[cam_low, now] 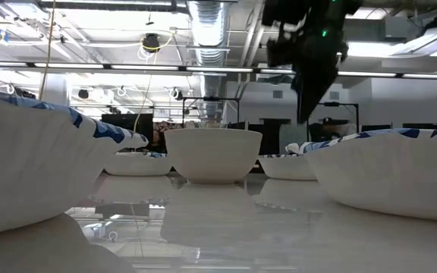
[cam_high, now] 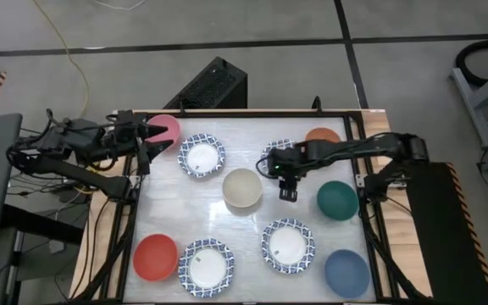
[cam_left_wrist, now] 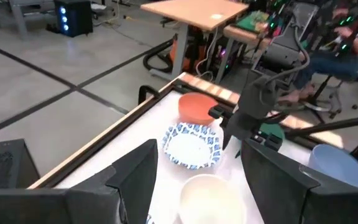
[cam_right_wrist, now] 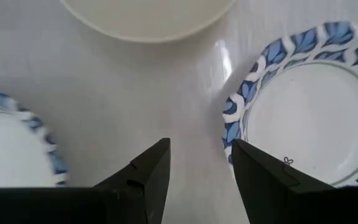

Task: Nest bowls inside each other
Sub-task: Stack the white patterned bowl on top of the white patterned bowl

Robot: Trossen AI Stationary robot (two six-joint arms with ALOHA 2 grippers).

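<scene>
Seen from straight above, both dark arms reach over a pale worktop [cam_high: 252, 222] where the bowls lie singly, none nested yet. The right gripper [cam_high: 287, 191] hangs mid-table, jaws spread and empty, between the cream bowl [cam_high: 242, 188] and the teal bowl [cam_high: 337, 200], with a patterned bowl [cam_high: 288, 246] just below it, probably lining up a pick. The left gripper [cam_high: 148, 135] waits at the far left edge beside the pink bowl [cam_high: 167, 129], jaws spread. Red [cam_high: 155, 257] and blue [cam_high: 346, 273] bowls sit by the near corners, an orange bowl [cam_high: 322, 135] by the far rail; open lanes run between them. At table height, two patterned rims loom close while the cream bowl stands centred, the right arm hanging above, clear of everything. From the left wrist, open worktop leads towards the cream bowl. From the right wrist, spread jaws point at bare surface just beside a patterned rim [cam_right_wrist: 241, 106].
</scene>
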